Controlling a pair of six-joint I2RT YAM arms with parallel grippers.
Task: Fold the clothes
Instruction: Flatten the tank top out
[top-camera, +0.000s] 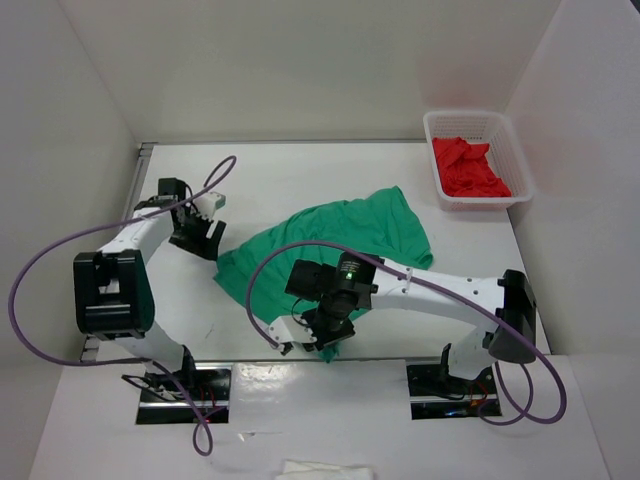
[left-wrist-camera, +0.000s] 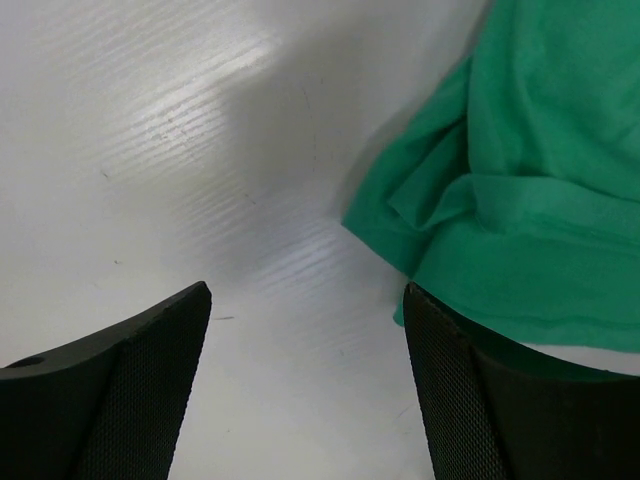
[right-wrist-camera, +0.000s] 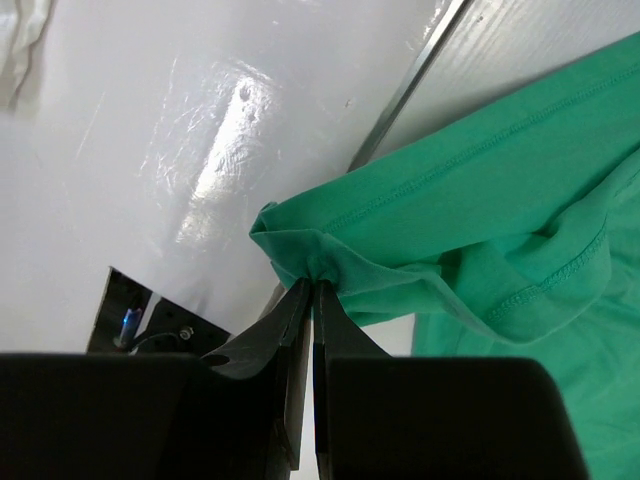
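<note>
Barely begun: my right gripper (right-wrist-camera: 312, 288) clamps T-shirt (top-camera: 370, 225) hem; left gripper (left-wrist-camera: 305, 300) wide apart, empty, nr cloth edge. Shirt rumpled, no fold yet; whole job left.

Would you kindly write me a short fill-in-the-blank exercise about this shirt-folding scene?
1. The T-shirt pinched by the right gripper is ____ in colour.
2. The left gripper has its jaws ____ and holds nothing.
3. The red garment lies in a white ____.
Missing words: green; open; basket.
</note>
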